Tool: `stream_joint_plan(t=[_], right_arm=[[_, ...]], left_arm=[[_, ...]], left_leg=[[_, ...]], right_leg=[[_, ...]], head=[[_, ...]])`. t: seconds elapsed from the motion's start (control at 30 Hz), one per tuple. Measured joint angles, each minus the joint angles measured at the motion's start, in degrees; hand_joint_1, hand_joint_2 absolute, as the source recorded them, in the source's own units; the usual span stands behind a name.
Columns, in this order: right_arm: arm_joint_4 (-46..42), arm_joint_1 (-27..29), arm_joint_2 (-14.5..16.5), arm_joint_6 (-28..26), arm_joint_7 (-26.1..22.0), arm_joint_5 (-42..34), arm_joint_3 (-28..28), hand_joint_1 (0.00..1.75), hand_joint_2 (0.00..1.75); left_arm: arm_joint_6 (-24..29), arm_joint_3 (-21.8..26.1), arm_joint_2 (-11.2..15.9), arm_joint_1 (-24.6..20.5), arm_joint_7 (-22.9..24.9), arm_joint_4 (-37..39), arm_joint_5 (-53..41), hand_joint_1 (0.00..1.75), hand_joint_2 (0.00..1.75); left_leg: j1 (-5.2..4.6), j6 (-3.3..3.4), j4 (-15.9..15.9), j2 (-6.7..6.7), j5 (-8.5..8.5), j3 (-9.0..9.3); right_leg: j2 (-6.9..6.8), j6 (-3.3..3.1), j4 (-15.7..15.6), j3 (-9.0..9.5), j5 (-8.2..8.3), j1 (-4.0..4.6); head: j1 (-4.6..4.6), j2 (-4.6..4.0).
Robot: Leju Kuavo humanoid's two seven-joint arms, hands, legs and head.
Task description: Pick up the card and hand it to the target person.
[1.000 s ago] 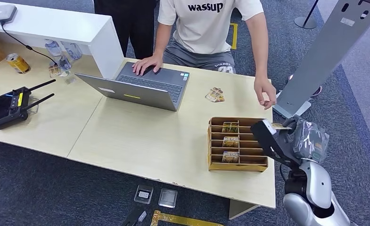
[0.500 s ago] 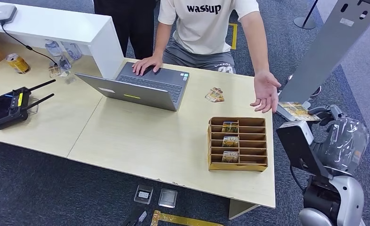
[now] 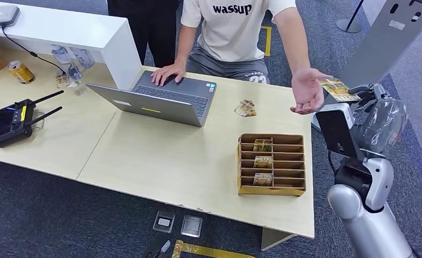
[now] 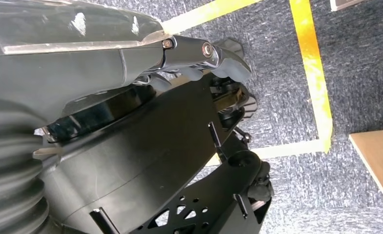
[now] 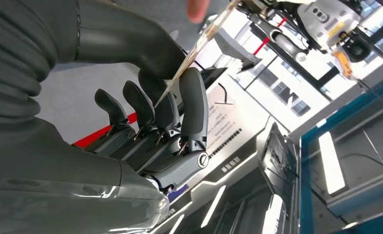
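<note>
My left hand [image 4: 199,53] hangs by the floor, whether it is curled I cannot tell. The person's palm [image 3: 307,88] waits open; my right hand [image 3: 378,99] pinches the card [image 3: 338,89] beside it. Letting go short risks dropping it.

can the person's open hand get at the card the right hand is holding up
Probably yes. The right hand pinches the card at one end, and the free end sticks out toward the person's upturned palm, just beside it. Nothing stands between them in the head view.
</note>
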Motion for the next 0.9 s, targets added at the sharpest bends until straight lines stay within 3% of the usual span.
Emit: stream_joint_plan(t=[0.37, 0.43, 0.5, 0.57, 0.63, 0.8, 0.9], right_arm=[[15.39, -4.02, 4.24, -0.43, -2.03, -2.07, 1.96, 1.46, 1.75], [17.00, -4.09, 4.61, -0.61, -2.14, -2.44, 2.24, 1.23, 1.75], [18.50, -4.14, 4.92, -0.82, -2.33, -2.94, 2.46, 0.60, 1.75], [19.90, -4.23, 5.17, -0.94, -2.45, -3.38, 2.70, 0.09, 1.75], [20.99, -4.29, 5.39, -1.04, -2.48, -3.88, 2.92, 0.00, 1.75], [22.46, -4.33, 5.93, -1.34, -3.36, -6.53, 3.56, 0.00, 1.75], [22.80, -4.16, 6.21, -0.42, -5.99, -12.16, 3.88, 0.00, 1.75]], left_arm=[[-0.23, 0.01, 0.00, -0.03, -0.69, 0.00, 0.00, 0.00, 1.75], [-0.24, 0.00, 0.00, -0.03, -0.89, 0.00, -0.11, 0.00, 1.75], [-0.09, -0.06, 0.00, -0.03, -1.02, 0.00, -0.55, 0.00, 1.75], [0.18, -0.26, 0.00, -0.03, -1.10, 0.00, -0.97, 0.00, 0.87], [0.34, -0.45, 0.00, -0.01, -1.40, 0.00, -1.03, 0.00, 0.00], [0.38, -0.51, 0.00, 0.01, -1.69, 0.00, -0.53, 0.00, 0.00], [0.67, -0.51, 0.00, 0.02, -1.67, 0.00, 0.09, 0.00, 0.00]], left_leg=[[0.00, 0.00, 0.00, -0.01, 0.00, -0.02], [0.00, 0.00, 0.00, -0.01, 0.00, -0.02], [0.00, 0.00, 0.00, -0.01, 0.00, -0.01], [0.00, 0.00, 0.00, -0.01, 0.00, -0.01], [0.00, 0.00, 0.00, 0.00, 0.00, -0.01], [0.00, -0.01, 0.00, 0.00, 0.01, 0.00], [0.00, -0.01, 0.00, 0.00, 0.01, 0.00]], right_leg=[[-0.01, 0.00, 0.00, -0.02, 0.00, 0.00], [-0.01, 0.00, 0.00, -0.02, 0.00, 0.00], [-0.01, 0.00, -0.01, -0.02, 0.00, 0.00], [-0.01, 0.00, -0.01, -0.02, 0.00, 0.00], [-0.01, 0.00, 0.00, -0.02, 0.00, 0.00], [-0.01, 0.00, 0.00, -0.03, 0.00, 0.00], [0.00, 0.00, 0.00, -0.04, 0.00, 0.00]], head=[[0.00, 0.00], [0.00, 0.00], [-0.01, 0.00], [0.00, 0.00], [0.00, 0.00], [-0.01, 0.00], [-0.01, 0.00]])
